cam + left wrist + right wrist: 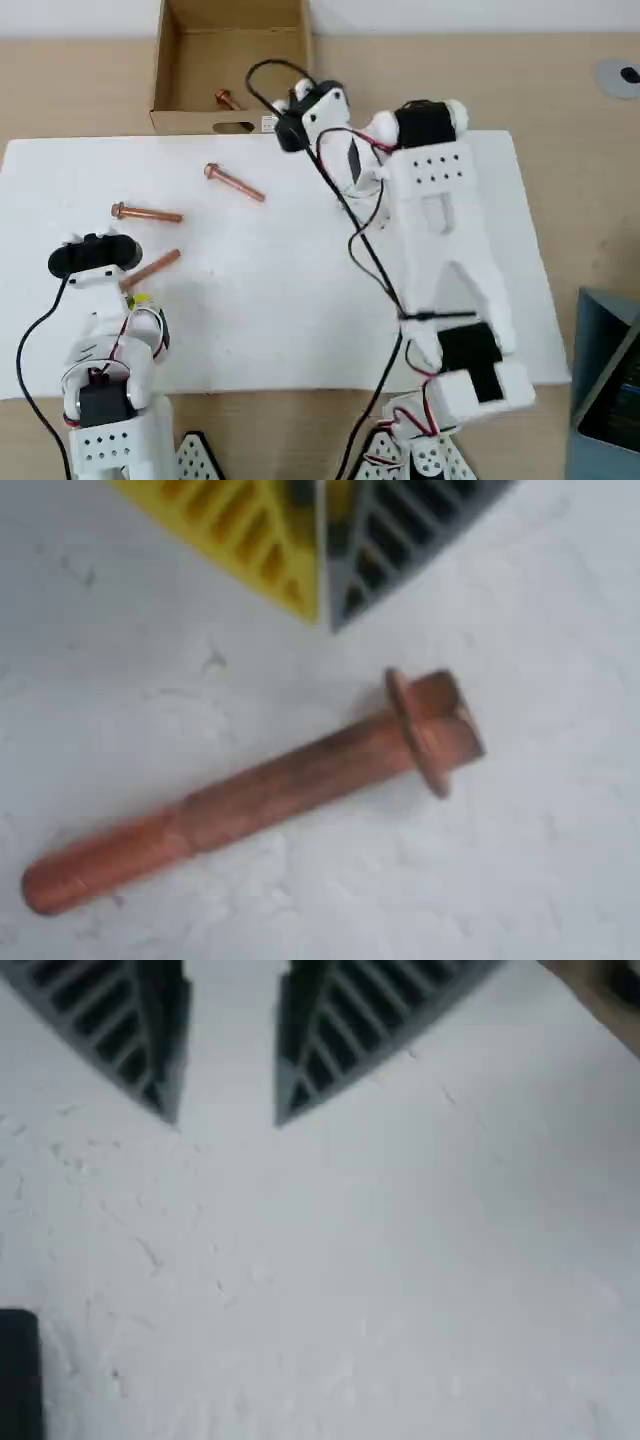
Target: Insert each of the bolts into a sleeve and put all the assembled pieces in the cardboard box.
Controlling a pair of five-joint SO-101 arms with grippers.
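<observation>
Four copper-coloured bolts in all, none gripped.

On the white sheet [300,320], well apart from both arms: bolt one [235,183], flat, head toward the cardboard box [175,70].

Nearer the left arm: bolt two [147,213], flat on the sheet, head pointing away from the right arm.

Just beside the left tool [325,610]: bolt three [250,800], flat on the sheet. Partly covered by the left arm in the high view, one end alone exposed. Seen whole in the left wrist view: flanged hex head, plain shank, thread hard to make out.

Inside the box, by the front wall: bolt four [227,99], partly masked by that wall. Sleeve on it or not: cannot tell.

Left tool: closed, yellow finger [250,530] and grey finger [400,530] tip to tip, nothing between them. Close above the sheet, apart from bolt three. Both fingers cut off by the frame edge.

Right tool [228,1110]: open, two grey fingers [120,1020] with bare sheet in the gap, nothing held, low over the sheet. Right wrist [315,110] just beside the box front wall in the high view.

At the corner of the right wrist view: brown strip [600,990], box wall or tabletop, cannot tell. At the opposite edge: black block [15,1375], cut off, identity unclear.

Under the sheet: wooden tabletop [560,100]. At its edges: grey case [605,380] and grey disc [620,75], both cut off.
</observation>
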